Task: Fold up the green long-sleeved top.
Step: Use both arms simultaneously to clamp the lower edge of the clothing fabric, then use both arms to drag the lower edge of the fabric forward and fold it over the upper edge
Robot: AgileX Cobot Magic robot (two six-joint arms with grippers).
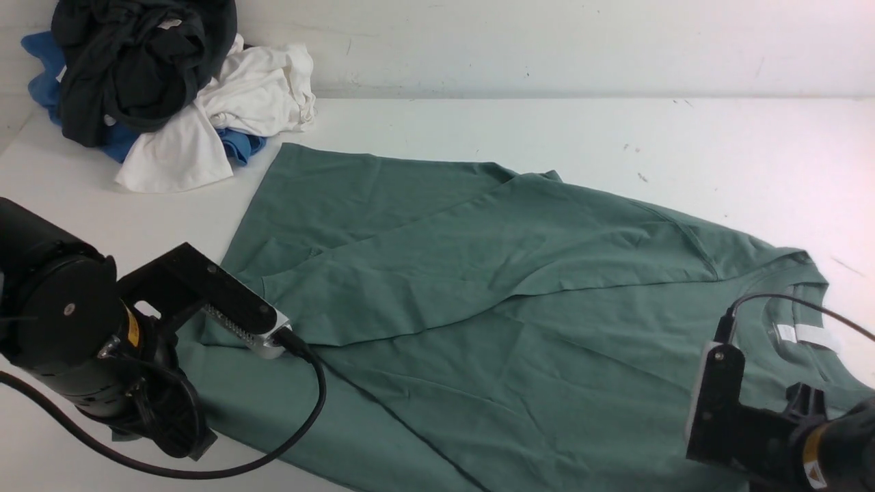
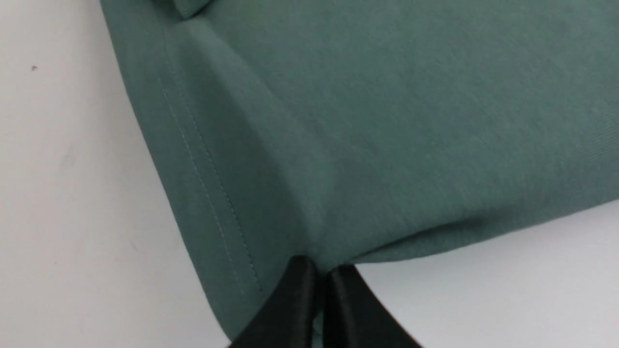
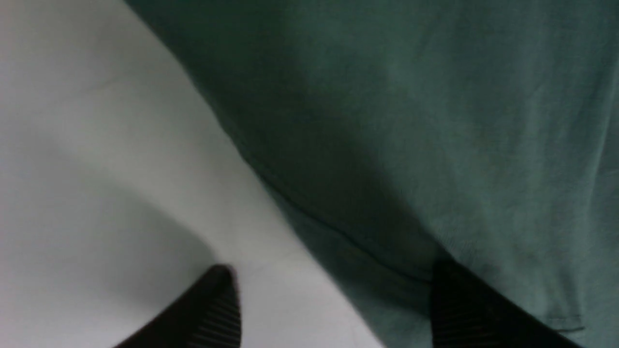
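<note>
Front view: pinches hem of green long-sleeved top [image 1: 478,273] in left hand [image 2: 319,275] at seven o'clock, likely for folding, with right hand [image 3: 333,273] spread.

Black left arm [image 1: 61,328], black wedge-fingered left hand [image 2: 321,270], looped black cable [image 1: 322,393], yellow sticker [image 1: 132,326].

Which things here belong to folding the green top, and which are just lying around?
For the job:
- green long-sleeved top, spread on the table
- left gripper, shut on its hem corner
- right gripper, open at its edge

Lying about, piled at the table's far left corner:
- black garment
- white garment
- blue garment
</note>
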